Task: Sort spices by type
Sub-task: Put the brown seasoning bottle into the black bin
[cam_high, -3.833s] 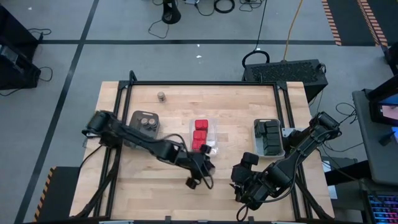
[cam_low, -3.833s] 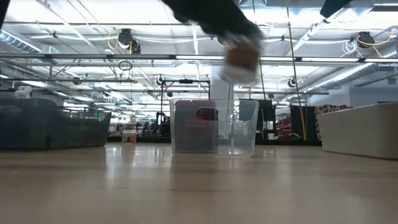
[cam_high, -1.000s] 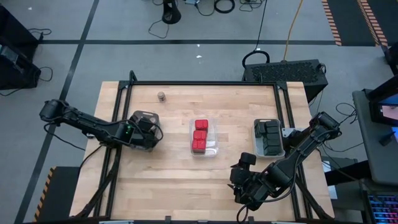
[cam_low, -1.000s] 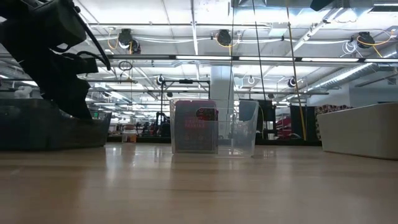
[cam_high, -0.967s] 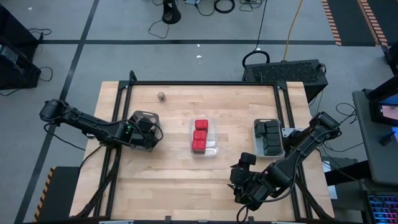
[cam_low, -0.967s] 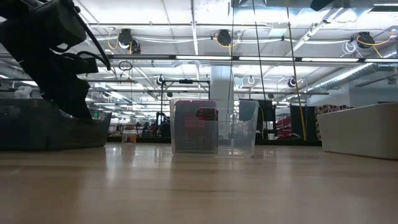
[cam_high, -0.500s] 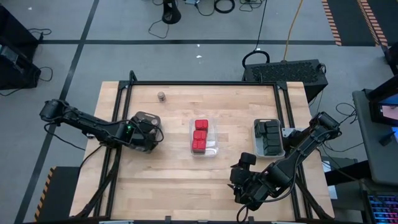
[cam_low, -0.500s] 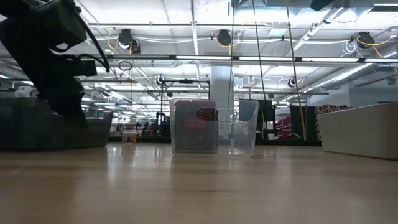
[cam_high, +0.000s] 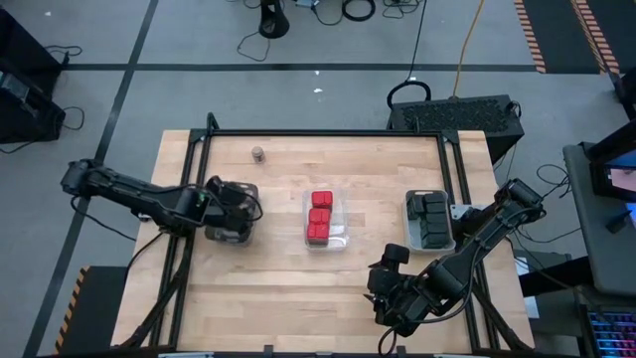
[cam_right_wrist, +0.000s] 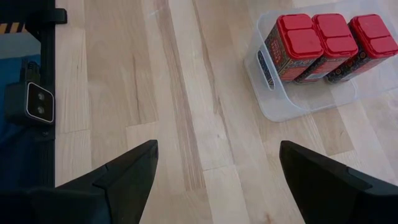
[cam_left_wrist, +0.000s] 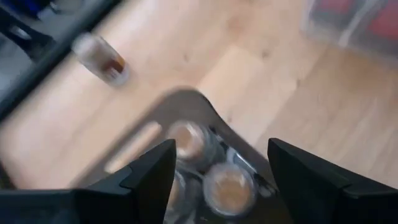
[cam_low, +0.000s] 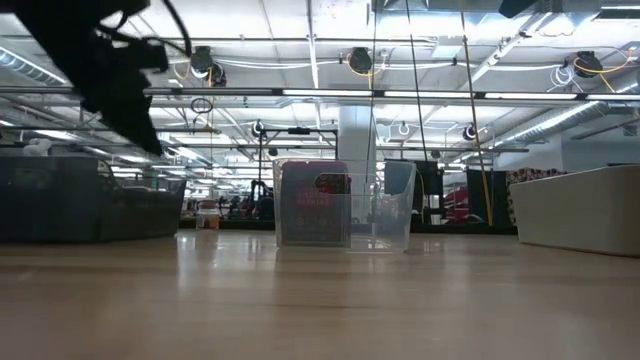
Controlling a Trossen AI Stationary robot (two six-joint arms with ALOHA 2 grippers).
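Left wrist view: my left jaws stand apart, empty, above the grey tray of jars. One stray jar sits far back on the desk; it's round and could tip. Right jaws wide, idle.

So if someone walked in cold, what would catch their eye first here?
Probably the three red boxes lined up in the clear tray at the table's middle. Next, the left gripper with open jaws over the grey tray of jars, and one lone jar near the far edge.
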